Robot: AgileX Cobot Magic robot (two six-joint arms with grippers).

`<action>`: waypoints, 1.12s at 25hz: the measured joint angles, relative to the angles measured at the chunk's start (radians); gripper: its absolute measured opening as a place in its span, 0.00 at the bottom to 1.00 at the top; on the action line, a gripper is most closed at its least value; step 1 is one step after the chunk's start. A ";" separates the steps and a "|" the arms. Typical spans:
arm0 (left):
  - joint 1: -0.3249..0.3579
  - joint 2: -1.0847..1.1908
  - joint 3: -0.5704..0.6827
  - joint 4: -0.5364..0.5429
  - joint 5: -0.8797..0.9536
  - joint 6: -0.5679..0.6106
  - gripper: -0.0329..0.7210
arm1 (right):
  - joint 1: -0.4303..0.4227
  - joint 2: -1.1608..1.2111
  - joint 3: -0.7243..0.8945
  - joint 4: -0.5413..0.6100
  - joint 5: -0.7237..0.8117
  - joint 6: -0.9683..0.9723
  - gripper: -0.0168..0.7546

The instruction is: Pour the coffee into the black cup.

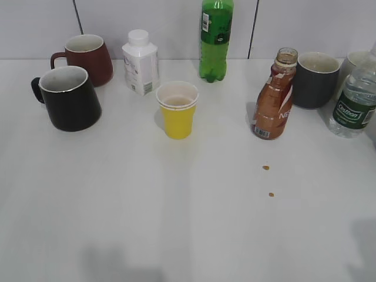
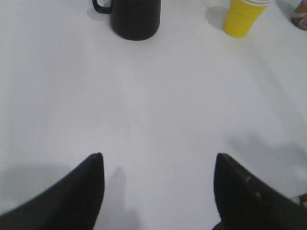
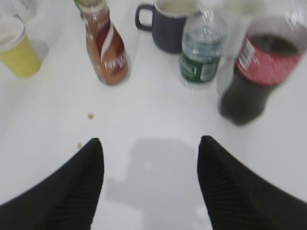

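Observation:
The coffee bottle (image 1: 274, 100) stands uncapped and upright at the right of the table, brown with a white and red label; it also shows in the right wrist view (image 3: 104, 48). The black cup (image 1: 69, 97) stands at the left, white inside, handle to the left; its base shows in the left wrist view (image 2: 135, 18). My left gripper (image 2: 158, 165) is open and empty over bare table, well short of the cup. My right gripper (image 3: 149, 148) is open and empty, short of the bottle. Neither gripper shows in the exterior view.
A yellow paper cup (image 1: 177, 109) stands mid-table. Behind are a dark red mug (image 1: 88, 57), white bottle (image 1: 141, 62), green soda bottle (image 1: 216, 39), dark grey mug (image 1: 316, 79), water bottle (image 1: 356, 101). A cola bottle (image 3: 261, 72) stands at right. Two brown drops (image 1: 266, 168) lie on the table.

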 joint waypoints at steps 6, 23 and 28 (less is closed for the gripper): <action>-0.003 -0.114 0.001 -0.001 0.063 0.057 0.75 | 0.000 -0.191 0.018 0.001 0.116 -0.029 0.65; -0.005 -0.114 0.067 -0.029 -0.073 0.117 0.71 | 0.000 -0.328 0.152 0.011 0.075 -0.082 0.65; -0.005 -0.114 0.073 -0.028 -0.085 0.117 0.71 | 0.000 -0.328 0.152 0.011 0.072 -0.083 0.65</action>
